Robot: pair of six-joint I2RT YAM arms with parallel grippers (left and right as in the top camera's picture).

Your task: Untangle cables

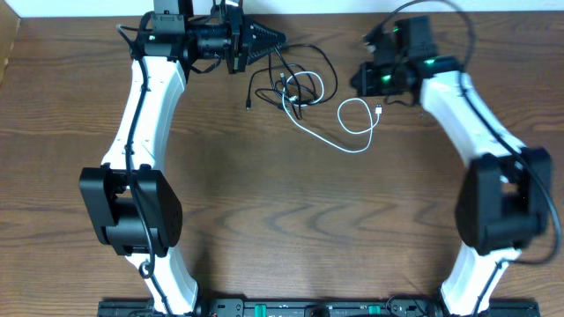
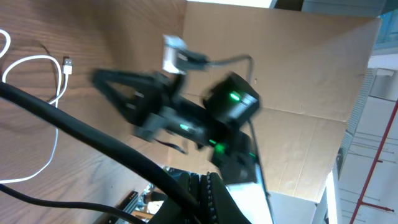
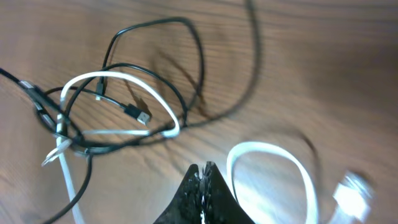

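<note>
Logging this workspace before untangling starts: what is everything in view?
black cable: one, black, tangled at the table's far middle
white cable: one, white, threaded through the black one
table: one, brown wood, under everything
cardboard: one sheet, tan, beyond the table
arms: two, white and black, left and right
left end effector: one, black, shut on the black cable
right end effector: one, black, shut, beside the white loop
</note>
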